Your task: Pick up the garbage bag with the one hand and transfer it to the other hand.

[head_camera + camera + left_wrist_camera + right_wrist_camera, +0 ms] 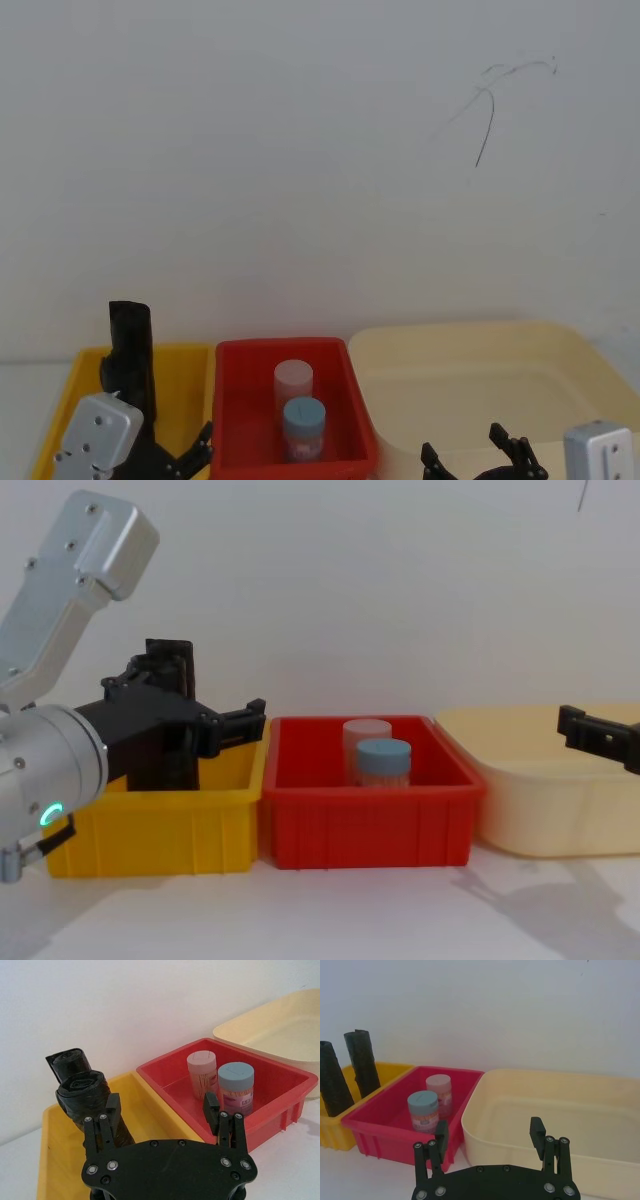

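Three bins are sitting in a row: cream bin point(530, 810) right, red bin point(360, 830) middle, yellow bin point(160, 830) left. Left arm point(50, 770) is reaching in over the yellow bin, green ring glowing in the chest view. The garbage bag point(82, 1095) is standing in the yellow bin, leaning a bit, its top poking above the rim. A slimmer black roll point(67, 1060) is standing just behind it.

Left gripper point(161, 1105) is hanging wide open with nothing in it, and it's sitting off-centre. In the left wrist view the bag is lining up with one finger point(107, 1122), not with the gap between the two. Right gripper point(489, 1130) is hovering at the near side of the cream bin, also spread wide and empty. Pink-lidded jar point(201, 1072) and blue-lidded jar point(236, 1087) are standing side by side in the red bin.

I'm reading this as the pick, approach only, nothing closed yet. To do it well, I'm suggesting:
- Shifting the gripper sideways until the roll is centred between the fingers.
- Keeping clear of the slimmer roll and the yellow wall.
- Gripping below the top and leaving the upper part bare, since the right gripper is going to need free roll to grab.
- Squeezing firmly and lifting straight up, as crinkled plastic is probably going to compress and slip.
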